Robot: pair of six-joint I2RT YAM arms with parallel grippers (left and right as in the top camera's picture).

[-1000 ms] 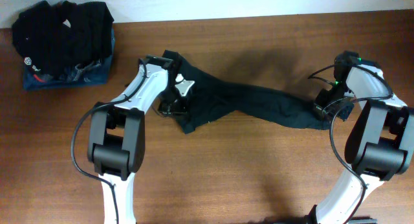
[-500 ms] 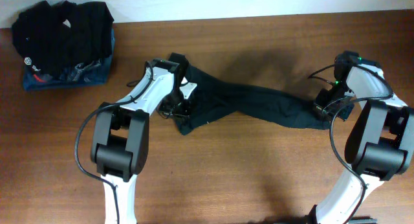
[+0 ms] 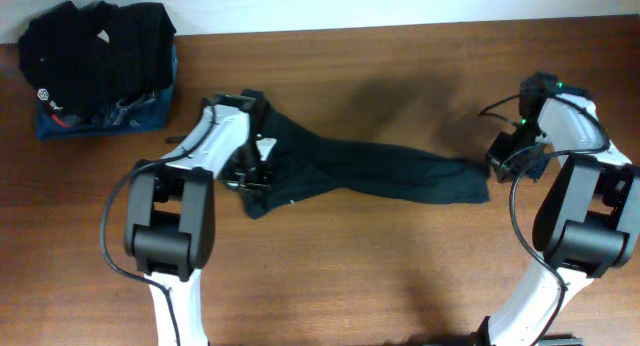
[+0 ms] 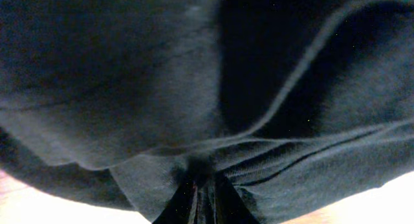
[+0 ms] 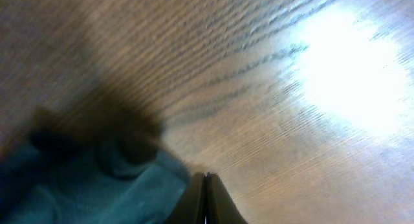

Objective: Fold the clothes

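A dark teal garment [image 3: 380, 171] lies stretched in a long band across the wooden table [image 3: 400, 276]. My left gripper [image 3: 250, 174] is shut on its bunched left end. In the left wrist view the cloth [image 4: 162, 75] fills the frame and is pinched between the fingers [image 4: 202, 198]. My right gripper [image 3: 500, 162] is at the garment's right end. In the right wrist view its fingers [image 5: 206, 191] are pressed together over bare wood, with the cloth edge [image 5: 97, 185] just beside them on the left, not between them.
A pile of clothes [image 3: 100, 61], black on top of blue, sits at the table's back left corner. The pale wall runs along the table's back edge.
My left gripper has pulled the garment's left end to the left and slightly forward. The garment's right end has slid left, away from my right gripper, which has barely moved.
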